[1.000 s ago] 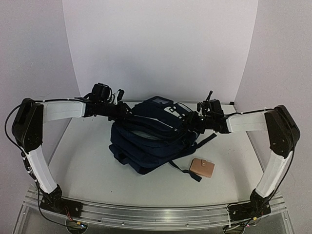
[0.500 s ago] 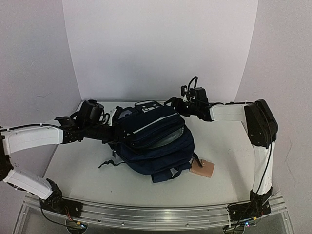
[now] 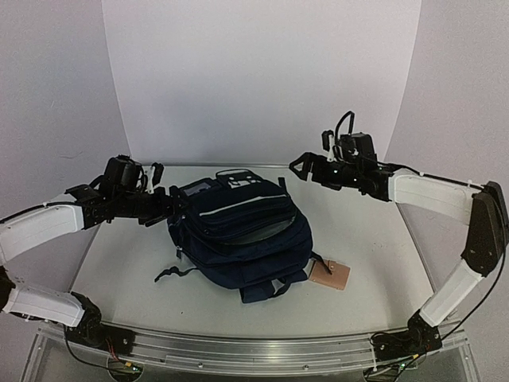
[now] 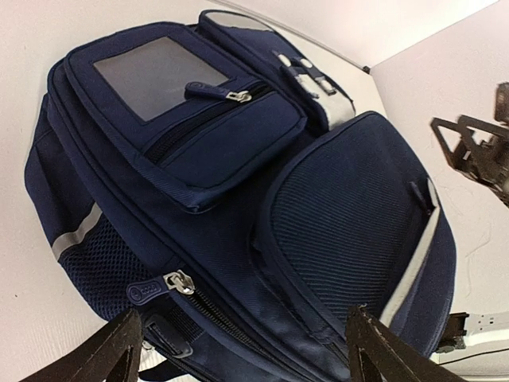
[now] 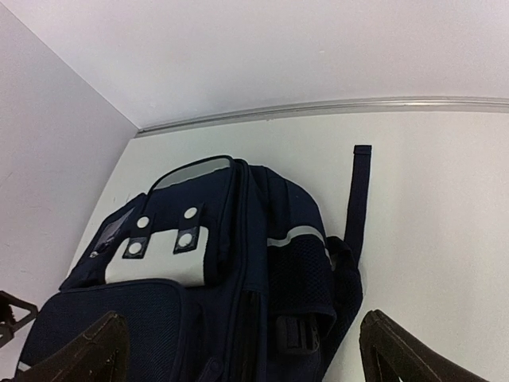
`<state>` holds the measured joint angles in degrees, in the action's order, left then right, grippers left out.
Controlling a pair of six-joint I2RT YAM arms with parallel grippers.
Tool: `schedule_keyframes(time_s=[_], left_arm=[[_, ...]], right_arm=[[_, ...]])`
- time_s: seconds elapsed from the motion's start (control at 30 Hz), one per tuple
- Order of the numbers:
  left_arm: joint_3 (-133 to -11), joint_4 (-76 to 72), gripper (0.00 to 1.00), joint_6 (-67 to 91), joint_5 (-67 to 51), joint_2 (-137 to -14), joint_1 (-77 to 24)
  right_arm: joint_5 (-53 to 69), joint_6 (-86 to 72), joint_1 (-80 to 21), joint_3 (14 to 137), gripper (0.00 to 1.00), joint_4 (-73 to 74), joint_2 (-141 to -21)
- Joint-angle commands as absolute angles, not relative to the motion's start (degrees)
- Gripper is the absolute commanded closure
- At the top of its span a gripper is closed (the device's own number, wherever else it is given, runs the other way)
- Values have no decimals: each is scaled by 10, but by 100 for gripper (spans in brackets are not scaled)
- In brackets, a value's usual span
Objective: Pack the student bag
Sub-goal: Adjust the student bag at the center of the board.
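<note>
The backpack (image 3: 238, 235) lies in the middle of the white surface (image 3: 374, 239), front face up, its top handle turned toward the far wall and its dark straps trailing out at the near edge and at the near left side. A pale stripe runs across the front, a white patch with pale snaps on dark tabs sits near the top, and beside that is a small zipped pocket (image 4: 199, 119) with a grey window panel. On the bag's right half a long zip gapes and grey lining shows inside. The left fingers (image 4: 111, 354) stand wide apart with nothing gripped; from above they sit just beside the bag's far left corner, and the wrist view looks down over the front pocket and a mesh side pocket (image 4: 103, 263), though whether the tips touch the fabric cannot be told. The right fingers (image 5: 95, 350) are also spread wide and hold nothing, raised above the far right part of the surface, near the bag's far right corner but apart from it. From that wrist one loose strap (image 5: 358, 199) lies flat on the surface, pointing toward the back wall. A small tan wallet (image 3: 330, 273) rests just beside the bag's near right corner
</note>
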<state>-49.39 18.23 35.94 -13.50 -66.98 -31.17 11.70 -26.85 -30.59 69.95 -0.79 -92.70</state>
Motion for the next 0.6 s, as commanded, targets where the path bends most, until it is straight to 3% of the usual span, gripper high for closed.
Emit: schedule_keyframes(time_s=[0.0,0.07,0.2,0.43,0.57], left_arm=[[-515,171,10,346,-146,-704,-307],[-515,133,9,336,-190,-727,-308],[-530,52,19,316,-323,-779,-322],[-583,37,22,297,-365,-866,-390],[-592,7,23,310,-365,-888,-415]], right_arm=[[173,-338,-310,629,2,17,-857],[214,-363,-317,601,2,14,-832],[245,-432,-333,544,2,14,-794],[221,-546,-362,427,2,-28,-727],[218,-581,-371,396,10,-127,-743]])
